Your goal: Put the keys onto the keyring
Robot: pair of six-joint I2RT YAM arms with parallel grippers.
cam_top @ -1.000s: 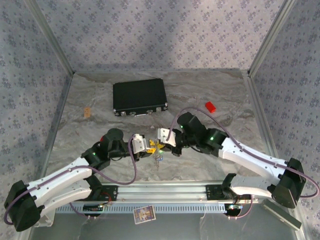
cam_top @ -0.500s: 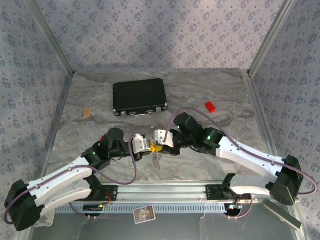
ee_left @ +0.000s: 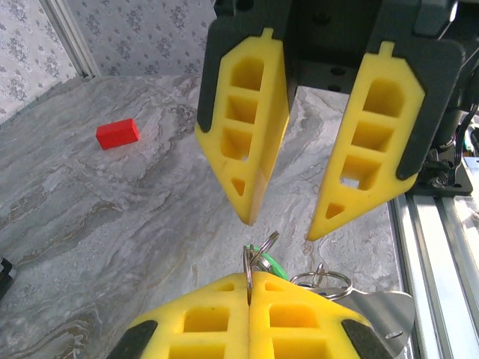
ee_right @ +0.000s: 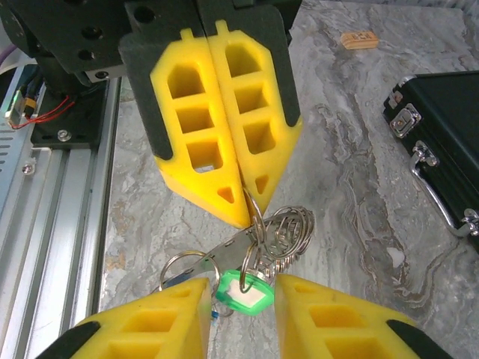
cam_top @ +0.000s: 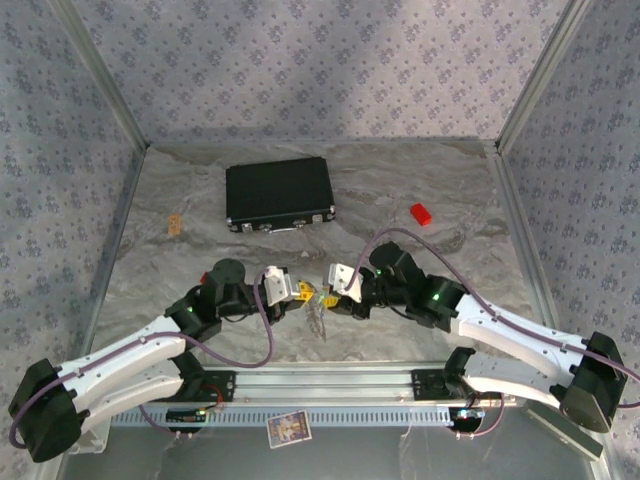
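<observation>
My left gripper point(ee_left: 249, 278) is shut on a thin metal ring of the keyring point(ee_right: 288, 228), a bunch of wire rings with a flat metal tag. The green-headed key point(ee_right: 243, 293) hangs from that ring, just below the pinch. My right gripper point(ee_right: 241, 284) faces the left one, open, with the green head lying loose between its fingers. A sliver of the blue key point(ee_right: 215, 317) peeks out beside one right finger; the rest is hidden. From above, the left gripper point(cam_top: 306, 295) and right gripper point(cam_top: 331, 297) meet tip to tip with the bunch point(cam_top: 318, 316) dangling under them.
A black case point(cam_top: 278, 193) lies at the back, its latches close on the right in the right wrist view. A red block point(cam_top: 420, 212) sits back right and a small tan piece point(cam_top: 176, 224) far left. The metal rail point(cam_top: 330, 380) runs along the near edge.
The right gripper has opened and let go of the bunch, and its arm has drawn back to the right. The left gripper has closed on the ring.
</observation>
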